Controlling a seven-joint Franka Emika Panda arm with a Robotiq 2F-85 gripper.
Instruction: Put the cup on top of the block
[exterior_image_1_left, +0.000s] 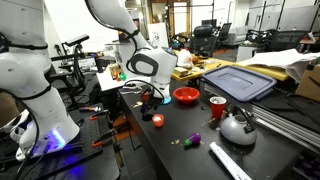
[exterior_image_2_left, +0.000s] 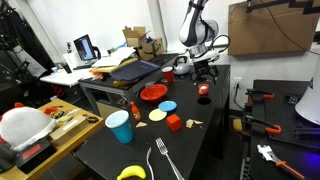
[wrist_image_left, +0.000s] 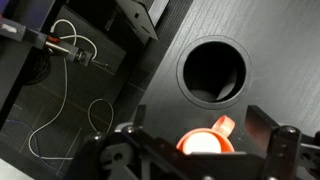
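Your gripper hangs wide open over the small orange-red cup, at 6 o'clock in the wrist view. It is probably light, stiff and slick, so pinch across the rim, clear of the handle nub.

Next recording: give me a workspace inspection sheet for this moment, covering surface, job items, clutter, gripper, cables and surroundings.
Surface: black table with a round hole near the cup.
Job's things: small orange-red cup upright on the table; red block well apart from it, nothing on top.
Clutter: red bowl, red mug, kettle, light blue cup, fork, banana.
Gripper: gripper open, one finger on either side of the cup in the wrist view.
Cables: white cable looped beside the table.
Surroundings: cluttered benches, lit screen.
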